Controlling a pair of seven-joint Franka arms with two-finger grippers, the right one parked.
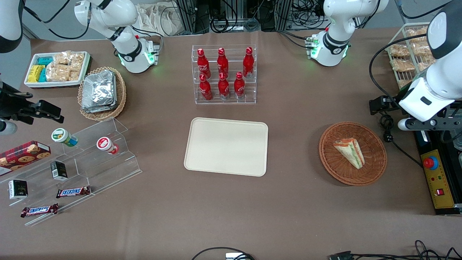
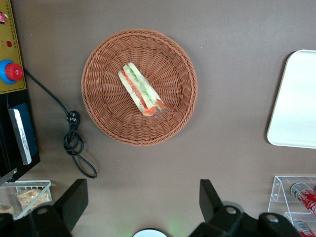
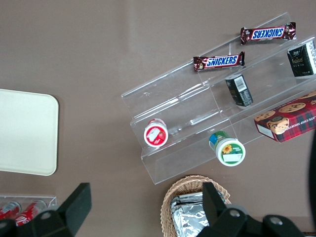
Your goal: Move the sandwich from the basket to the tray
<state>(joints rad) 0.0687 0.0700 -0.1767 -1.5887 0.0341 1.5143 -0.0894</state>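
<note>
Nothing has yet been moved: from the front, the tray (image 1: 226, 146) is seen bare, and the sandwich (image 1: 349, 152) lies in the basket (image 1: 353, 153). From the left wrist, the gripper (image 2: 140, 205) is held high near the basket (image 2: 139, 86), fingers (image 2: 74, 200) spread apart, clamped on nothing.

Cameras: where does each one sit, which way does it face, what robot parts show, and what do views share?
Front view: high, facing the robots, looking down on the table; arm bases and the left arm show.
Left wrist view: looks straight down at the sandwich in the basket; the gripper, jaws open, hangs above the table.
Right wrist view: down on the snack rack; the parked arm's jaws show.
Shared: the tray appears in all three.
</note>
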